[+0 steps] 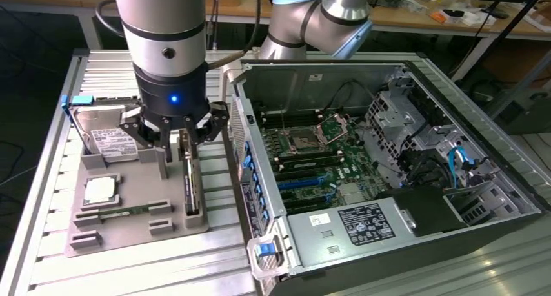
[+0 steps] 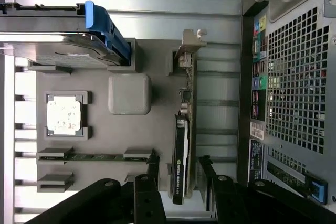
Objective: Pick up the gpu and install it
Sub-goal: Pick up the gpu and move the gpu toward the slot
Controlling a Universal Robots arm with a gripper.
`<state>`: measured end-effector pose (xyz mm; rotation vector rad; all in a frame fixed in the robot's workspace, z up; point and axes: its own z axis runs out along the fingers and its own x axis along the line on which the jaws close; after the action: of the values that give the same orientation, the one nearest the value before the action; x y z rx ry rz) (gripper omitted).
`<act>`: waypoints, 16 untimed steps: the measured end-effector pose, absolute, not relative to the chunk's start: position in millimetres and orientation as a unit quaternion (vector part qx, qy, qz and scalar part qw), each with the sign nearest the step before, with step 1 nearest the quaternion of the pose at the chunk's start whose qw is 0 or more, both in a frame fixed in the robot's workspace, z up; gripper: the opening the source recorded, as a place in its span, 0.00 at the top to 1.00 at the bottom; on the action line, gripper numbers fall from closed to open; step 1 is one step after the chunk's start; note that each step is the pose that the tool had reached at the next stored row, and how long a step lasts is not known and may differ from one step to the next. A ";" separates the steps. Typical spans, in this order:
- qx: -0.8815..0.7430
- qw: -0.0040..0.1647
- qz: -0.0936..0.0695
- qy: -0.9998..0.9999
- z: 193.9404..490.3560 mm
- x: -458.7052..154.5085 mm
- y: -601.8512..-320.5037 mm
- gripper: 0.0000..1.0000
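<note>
- While the gripper hangs over it with jaws spread wide, one on each side and gripping nothing, the gpu stands on edge in a grey holder.
- Its long axis runs alongside the open computer case, with its silvery bracket at the end by the hard drive.
- A ribbed metal counter carries both the holder and the case, and cluttered benches stand behind.
- The holder also keeps a processor chip and a memory stick, and the case shows its motherboard.
</note>
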<state>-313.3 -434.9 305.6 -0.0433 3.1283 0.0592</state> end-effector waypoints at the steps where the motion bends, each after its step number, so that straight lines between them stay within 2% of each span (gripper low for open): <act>1: -0.014 0.006 0.019 1.000 303.7 -313.0 -435.0 0.58; 16: -0.014 0.006 0.016 1.000 280.2 -309.4 -435.7 0.58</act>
<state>-309.4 -435.7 280.2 -0.0434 3.1283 0.0511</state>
